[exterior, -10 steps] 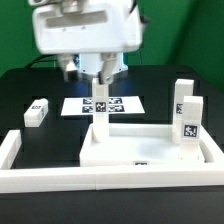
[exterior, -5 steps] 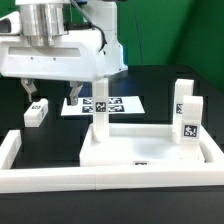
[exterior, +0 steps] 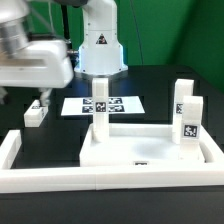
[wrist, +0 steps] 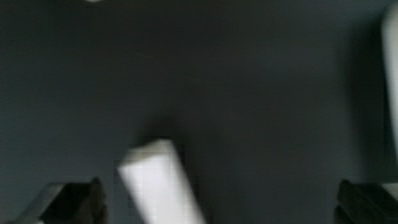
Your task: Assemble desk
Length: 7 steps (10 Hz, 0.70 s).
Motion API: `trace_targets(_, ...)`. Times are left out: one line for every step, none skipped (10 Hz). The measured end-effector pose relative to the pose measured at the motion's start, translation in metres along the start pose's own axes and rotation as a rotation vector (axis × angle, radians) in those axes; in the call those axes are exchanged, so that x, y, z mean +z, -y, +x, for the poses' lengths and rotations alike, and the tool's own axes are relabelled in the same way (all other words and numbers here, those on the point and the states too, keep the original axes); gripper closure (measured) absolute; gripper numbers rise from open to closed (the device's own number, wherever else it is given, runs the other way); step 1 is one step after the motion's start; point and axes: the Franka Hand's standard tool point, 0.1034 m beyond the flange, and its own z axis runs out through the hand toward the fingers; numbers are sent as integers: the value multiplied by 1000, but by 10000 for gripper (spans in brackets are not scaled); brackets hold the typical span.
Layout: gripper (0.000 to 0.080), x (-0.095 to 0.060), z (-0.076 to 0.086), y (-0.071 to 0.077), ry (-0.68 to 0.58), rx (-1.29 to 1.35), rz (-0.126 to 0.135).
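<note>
On the exterior view's left your gripper [wrist: 217,200] hovers over a lying leg [exterior: 36,112] (fingers spread wide, holding nothing). The tabletop [exterior: 140,150] sits centre, one leg [exterior: 100,112] upright in it; two legs [exterior: 186,112] stand right.

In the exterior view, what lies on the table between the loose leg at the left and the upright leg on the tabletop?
The marker board lies flat on the black table, between the loose leg and the upright leg on the tabletop; the exterior view shows it.
</note>
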Motion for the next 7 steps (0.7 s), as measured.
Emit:
trace_targets(150,5,8,-3,23,0,-1)
trace_targets(150,7,-1,0,99,13,12)
trace_targets(150,7,-2,-3,164,14,12)
trace_targets(150,8,0,-4,194,14,13)
trace_targets(150,11,-9,-4,286,17,21)
trace_targets(150,20,-29,-7,443,7,55)
trace_targets(150,34,-38,-3,529,-6,68)
